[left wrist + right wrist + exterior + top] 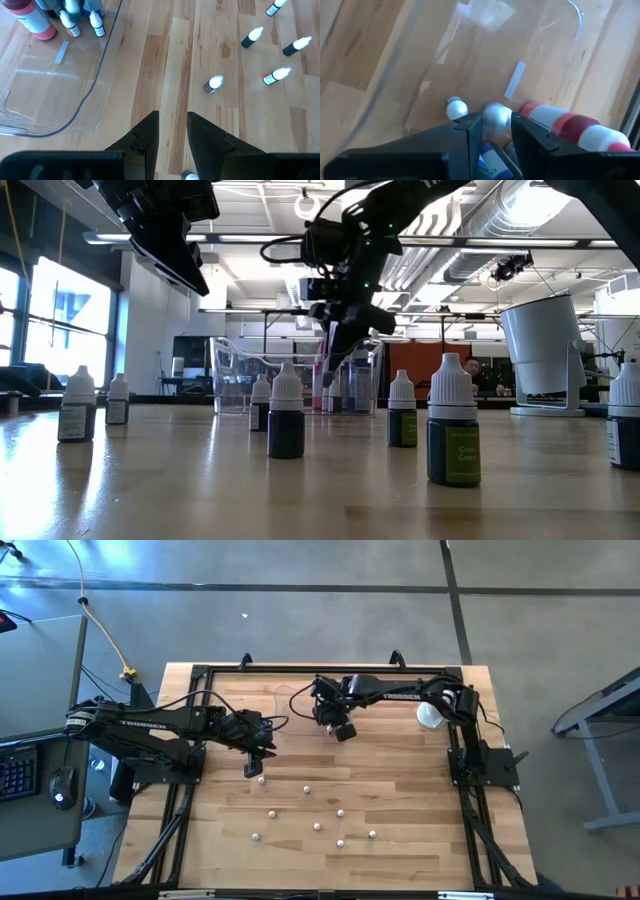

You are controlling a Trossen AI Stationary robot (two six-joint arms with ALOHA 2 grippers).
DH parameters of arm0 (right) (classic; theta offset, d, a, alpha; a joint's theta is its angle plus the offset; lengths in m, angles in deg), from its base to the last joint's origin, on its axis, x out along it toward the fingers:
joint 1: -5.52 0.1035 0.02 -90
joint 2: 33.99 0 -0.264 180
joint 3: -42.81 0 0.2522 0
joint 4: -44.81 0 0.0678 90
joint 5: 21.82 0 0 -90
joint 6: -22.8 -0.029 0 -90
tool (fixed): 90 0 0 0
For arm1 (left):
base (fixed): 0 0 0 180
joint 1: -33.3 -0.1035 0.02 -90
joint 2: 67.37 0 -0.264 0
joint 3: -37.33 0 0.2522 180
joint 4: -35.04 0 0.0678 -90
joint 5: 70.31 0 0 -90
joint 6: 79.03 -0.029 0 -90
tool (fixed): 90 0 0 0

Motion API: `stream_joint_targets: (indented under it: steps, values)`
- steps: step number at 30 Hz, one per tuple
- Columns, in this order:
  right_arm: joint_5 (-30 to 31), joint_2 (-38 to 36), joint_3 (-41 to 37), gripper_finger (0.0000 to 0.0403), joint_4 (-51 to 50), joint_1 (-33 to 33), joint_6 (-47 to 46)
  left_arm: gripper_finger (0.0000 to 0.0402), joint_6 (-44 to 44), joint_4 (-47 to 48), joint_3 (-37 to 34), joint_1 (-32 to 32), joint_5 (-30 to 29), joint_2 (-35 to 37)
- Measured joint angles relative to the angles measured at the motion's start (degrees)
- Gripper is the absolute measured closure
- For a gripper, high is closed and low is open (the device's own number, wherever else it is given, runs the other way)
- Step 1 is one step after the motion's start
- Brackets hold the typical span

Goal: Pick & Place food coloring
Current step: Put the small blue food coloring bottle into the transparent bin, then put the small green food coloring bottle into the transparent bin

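Loose food coloring bottles dot the table's near half. Your left gripper, narrowly open and empty, hovers over one; a careless descent could topple it. Farther back, your right gripper holds a bottle over the clear tray, crowding bottles already inside. White cup sits far right.

Scattered food coloring bottles on table

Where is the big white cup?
The white cup sits at the far right of the table in the high view, beside the right arm's base. The little bottles stand apart from it, nearer the front.
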Motion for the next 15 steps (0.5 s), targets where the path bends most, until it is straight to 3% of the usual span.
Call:
stream_joint_targets:
  steps: [11, 15]
  values:
    - [1.34, -0.04, 0.00, 0.0300, -0.20, 2.70, 0.23, 0.0302, 0.00, 0.01, 0.00, -0.02, 0.00, 0.00]
    - [5.86, -1.44, 0.00, 0.0299, -1.25, 6.24, 1.51, 0.0302, 0.00, 0.02, 0.00, -0.02, 0.00, 0.00]
